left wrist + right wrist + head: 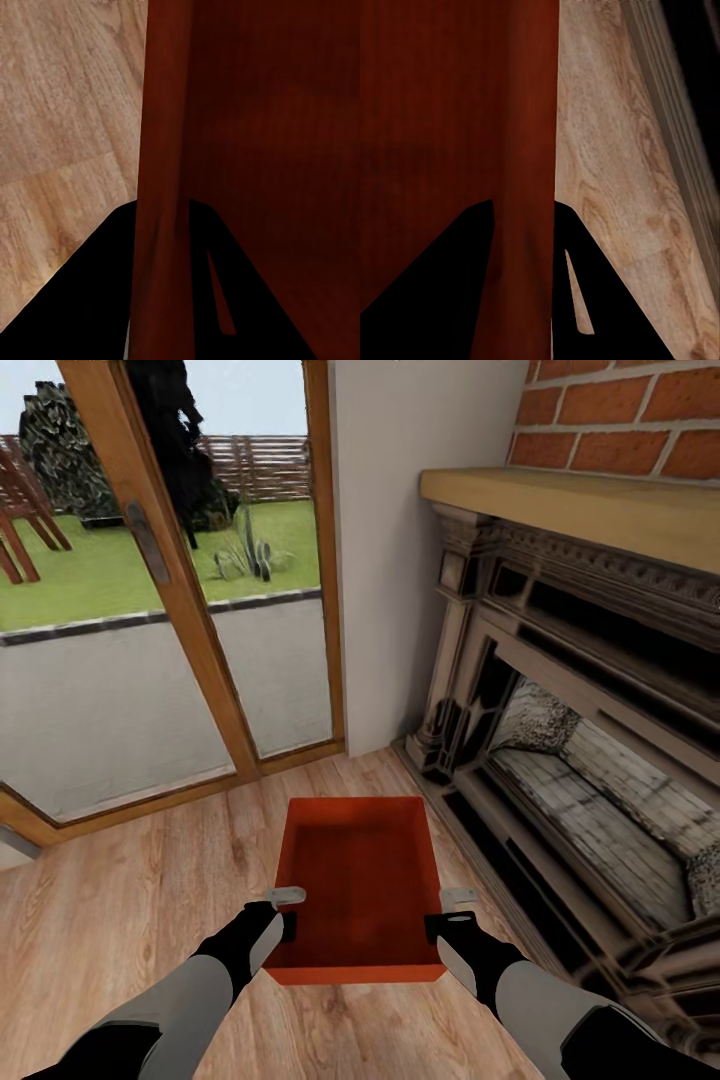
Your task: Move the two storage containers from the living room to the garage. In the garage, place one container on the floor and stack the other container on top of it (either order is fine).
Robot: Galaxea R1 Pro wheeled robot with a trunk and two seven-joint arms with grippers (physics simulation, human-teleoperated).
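Note:
One orange-red storage container sits low over the light wood-plank floor of the living room, straight ahead of me. My left gripper is shut on its left side wall near the front corner. My right gripper is shut on the right side wall opposite. In the left wrist view the thin red wall runs between the two dark fingers. The right wrist view shows the other wall pinched the same way. Whether the box rests on the planks or hangs just above them I cannot tell.
An ornate dark fireplace under red brick stands close on the right. Wood-framed glass doors close off the front left, with a beige wall between. Open plank floor lies to the left.

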